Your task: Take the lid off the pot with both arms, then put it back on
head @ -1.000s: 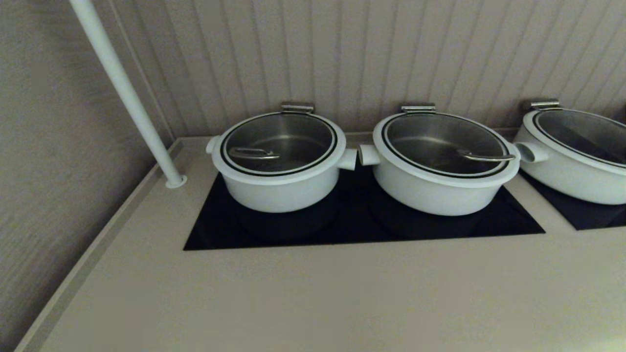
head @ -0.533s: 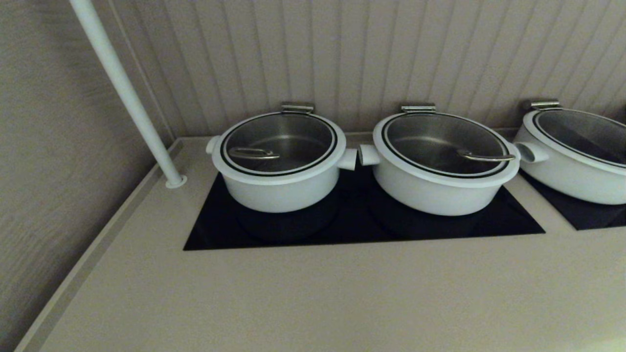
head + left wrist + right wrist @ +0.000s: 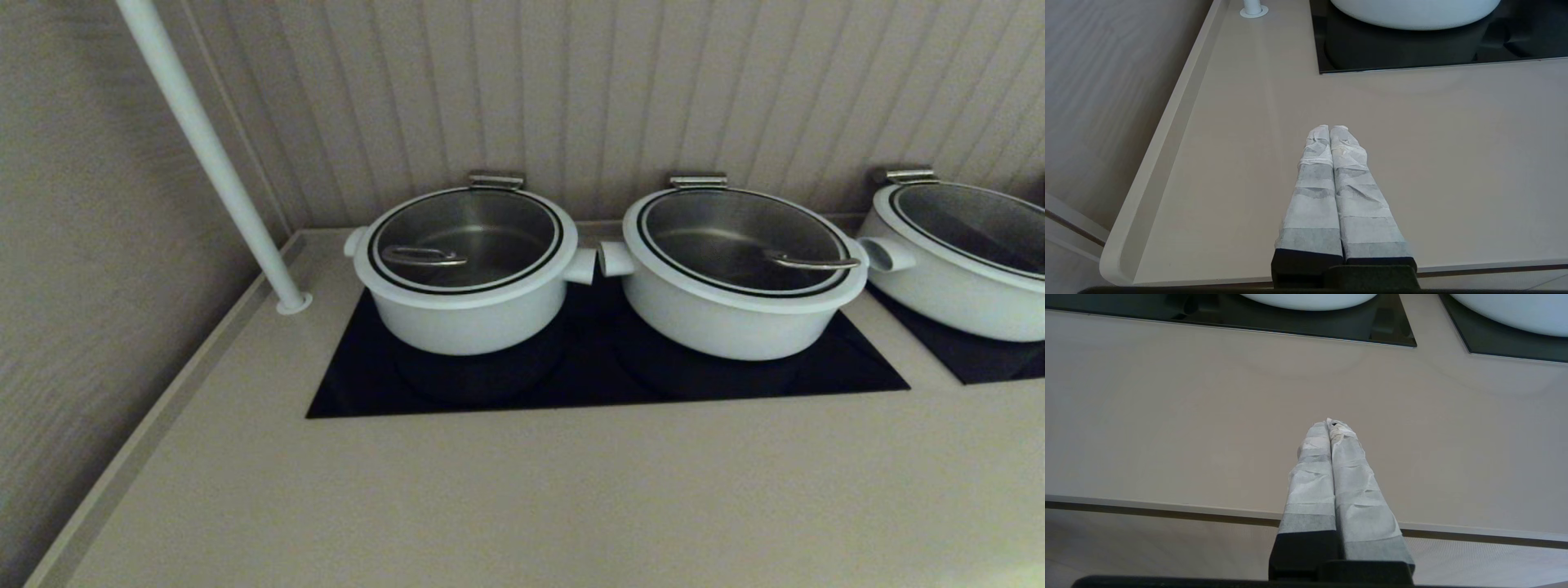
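The pot is the left, straight-sided white one, standing on the black cooktop. The lid sits closed on it, with its slim steel handle set inside the glass. Neither arm shows in the head view. My left gripper is shut and empty, over the bare counter near the front left corner, short of the pot's base. My right gripper is shut and empty over the counter's front edge, well short of the cooktop.
A wider lidded white pot stands right of the task pot, and a third on a second cooktop at far right. A slanted white pole meets the counter at back left. A ribbed wall runs behind; a raised lip edges the counter's left.
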Robot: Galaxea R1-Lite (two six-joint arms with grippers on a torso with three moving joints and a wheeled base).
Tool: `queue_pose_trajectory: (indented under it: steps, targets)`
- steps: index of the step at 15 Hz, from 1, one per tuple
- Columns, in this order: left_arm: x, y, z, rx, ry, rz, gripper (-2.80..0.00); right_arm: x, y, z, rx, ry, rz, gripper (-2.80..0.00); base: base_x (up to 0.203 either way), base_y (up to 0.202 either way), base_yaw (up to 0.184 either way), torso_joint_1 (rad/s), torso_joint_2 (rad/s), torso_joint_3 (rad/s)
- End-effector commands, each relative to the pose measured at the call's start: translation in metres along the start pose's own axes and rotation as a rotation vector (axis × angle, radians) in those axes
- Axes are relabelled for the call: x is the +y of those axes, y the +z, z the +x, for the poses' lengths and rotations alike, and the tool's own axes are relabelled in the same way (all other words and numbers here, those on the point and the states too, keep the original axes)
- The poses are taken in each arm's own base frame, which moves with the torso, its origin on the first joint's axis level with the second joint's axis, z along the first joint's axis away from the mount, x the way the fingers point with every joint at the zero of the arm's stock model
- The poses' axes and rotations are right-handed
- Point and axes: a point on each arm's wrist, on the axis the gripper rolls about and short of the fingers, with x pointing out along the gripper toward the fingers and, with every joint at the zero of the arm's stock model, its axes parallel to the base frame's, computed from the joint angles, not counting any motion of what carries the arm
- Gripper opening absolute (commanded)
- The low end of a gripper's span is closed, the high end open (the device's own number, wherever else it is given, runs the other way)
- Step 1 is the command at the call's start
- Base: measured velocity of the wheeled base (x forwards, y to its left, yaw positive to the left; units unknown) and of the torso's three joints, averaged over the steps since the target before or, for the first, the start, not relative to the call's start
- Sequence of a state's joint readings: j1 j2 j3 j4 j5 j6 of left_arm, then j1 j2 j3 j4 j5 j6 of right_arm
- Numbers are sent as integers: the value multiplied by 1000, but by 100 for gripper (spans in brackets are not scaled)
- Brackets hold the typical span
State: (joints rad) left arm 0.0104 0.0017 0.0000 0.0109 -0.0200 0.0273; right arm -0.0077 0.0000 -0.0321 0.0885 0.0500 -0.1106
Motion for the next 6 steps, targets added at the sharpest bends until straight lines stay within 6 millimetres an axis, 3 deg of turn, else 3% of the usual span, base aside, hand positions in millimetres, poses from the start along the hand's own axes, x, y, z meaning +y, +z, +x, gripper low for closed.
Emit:
queue_pose_trajectory:
  steps: [1,6]
  targets:
    - [0,0,0,-2,0,0,-280,0,0,0,1,-2,-3,-280,0,0,0,0,0,0]
    - [0,0,0,0,0,0,-280,0,0,0,0,-1,2,-280,0,0,0,0,0,0]
